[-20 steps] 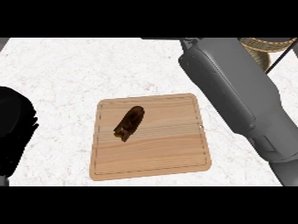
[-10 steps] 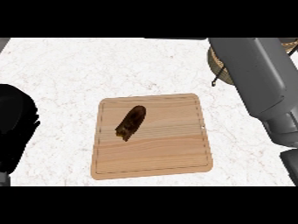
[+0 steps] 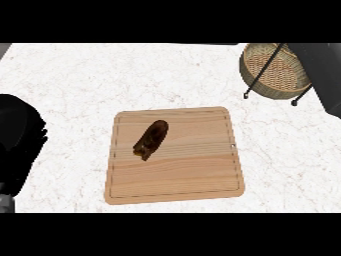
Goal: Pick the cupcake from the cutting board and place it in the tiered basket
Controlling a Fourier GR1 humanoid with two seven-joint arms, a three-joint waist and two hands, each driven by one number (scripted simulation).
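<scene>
A dark brown, elongated cupcake point(image 3: 151, 139) lies on its side on the wooden cutting board point(image 3: 195, 170), in the board's left half and nearer its far edge than its near one. Its long axis runs on a slant: the upper end points toward the far right of the tabletop point(image 3: 92, 80), the lower end toward the near left, where it narrows to a ragged tip. Nothing touches it. The cutting board sits roughly midway across the white marbled tabletop, its sides almost square to the tabletop's edges, with a thin groove running just inside its rim. The left hand point(image 3: 7, 145) shows as a black mass at the tabletop's left edge, well apart from the board; its fingers look relaxed rather than curled and it holds nothing. At the far right corner stands the tiered basket point(image 3: 272, 70), a woven tan bowl carried in a thin black wire frame whose legs reach down onto the tabletop. The grey right forearm point(image 3: 335, 80) crosses the far right corner just beside the basket, overlapping its right rim, and runs out of the view's right edge; the right hand itself is not visible, so its state cannot be told.
</scene>
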